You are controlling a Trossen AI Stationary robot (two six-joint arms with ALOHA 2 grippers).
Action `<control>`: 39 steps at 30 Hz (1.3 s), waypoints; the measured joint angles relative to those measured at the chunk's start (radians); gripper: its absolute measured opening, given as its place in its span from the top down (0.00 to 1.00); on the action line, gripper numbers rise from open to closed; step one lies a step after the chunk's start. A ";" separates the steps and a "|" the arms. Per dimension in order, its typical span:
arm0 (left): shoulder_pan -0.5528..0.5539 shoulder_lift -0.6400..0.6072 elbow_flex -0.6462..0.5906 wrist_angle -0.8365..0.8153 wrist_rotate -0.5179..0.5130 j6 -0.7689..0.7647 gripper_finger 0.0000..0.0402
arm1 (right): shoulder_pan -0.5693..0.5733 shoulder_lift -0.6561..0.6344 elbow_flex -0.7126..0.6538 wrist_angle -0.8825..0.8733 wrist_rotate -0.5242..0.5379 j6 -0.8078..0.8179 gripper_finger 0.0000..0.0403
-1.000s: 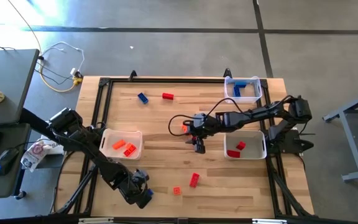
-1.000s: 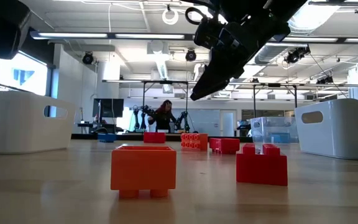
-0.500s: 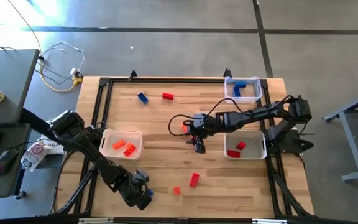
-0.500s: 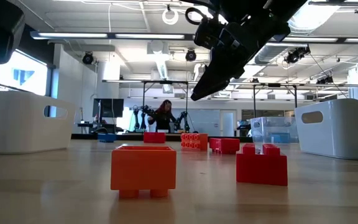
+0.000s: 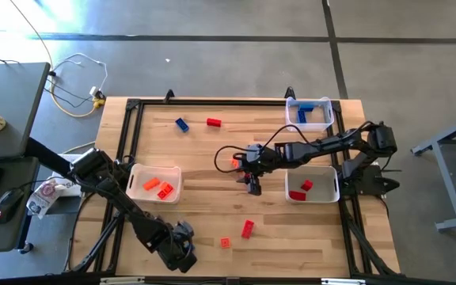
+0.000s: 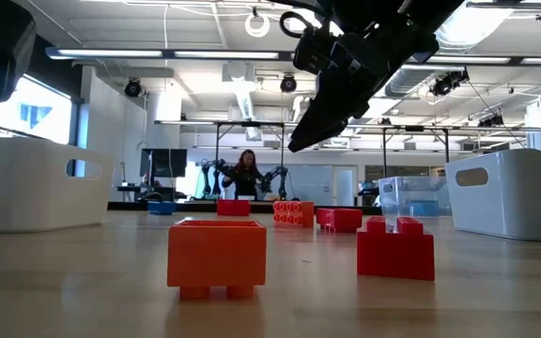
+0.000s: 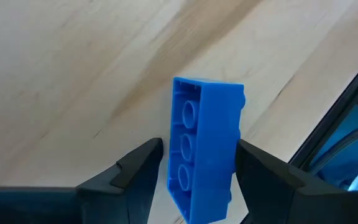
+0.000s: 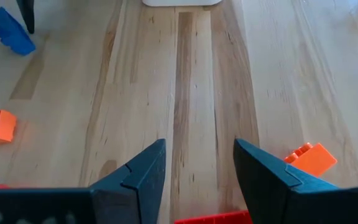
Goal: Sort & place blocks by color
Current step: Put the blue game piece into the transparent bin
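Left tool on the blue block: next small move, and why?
Probably finish closing. In the left wrist view the blue block stands between the left tool's fingers, tilted, underside showing, with a slim gap on one side. Lifting before contact would likely drop it.

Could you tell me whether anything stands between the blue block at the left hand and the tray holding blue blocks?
Yes: the right hand hangs over mid-table, about on the straight line from the blue block at the left hand to the far-right tray.
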 joint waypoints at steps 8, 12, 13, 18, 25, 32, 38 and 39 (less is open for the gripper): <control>0.000 0.003 0.001 -0.032 -0.002 -0.001 0.54 | 0.000 0.000 0.000 0.000 -0.001 0.001 0.57; 0.000 0.004 0.000 -0.039 -0.002 0.021 0.62 | 0.000 0.000 0.000 0.000 -0.001 0.001 0.57; 0.001 0.004 0.000 -0.041 -0.002 0.030 0.64 | 0.000 0.000 0.000 0.000 -0.001 0.002 0.57; 0.009 -0.004 -0.003 -0.045 -0.008 0.075 0.80 | 0.000 0.000 0.000 0.005 -0.002 0.001 0.57; 0.053 -0.049 -0.010 -0.059 -0.063 0.172 0.84 | 0.000 0.000 0.000 0.043 -0.037 -0.027 0.57; 0.140 -0.123 -0.008 -0.046 -0.094 0.318 0.84 | 0.000 0.000 0.000 0.086 -0.175 -0.088 0.57; 0.249 -0.151 -0.008 -0.045 -0.109 0.485 0.83 | 0.000 0.000 0.000 0.100 -0.249 -0.155 0.57; 0.268 -0.154 -0.007 -0.044 -0.111 0.513 0.83 | 0.000 0.000 0.000 0.105 -0.249 -0.158 0.57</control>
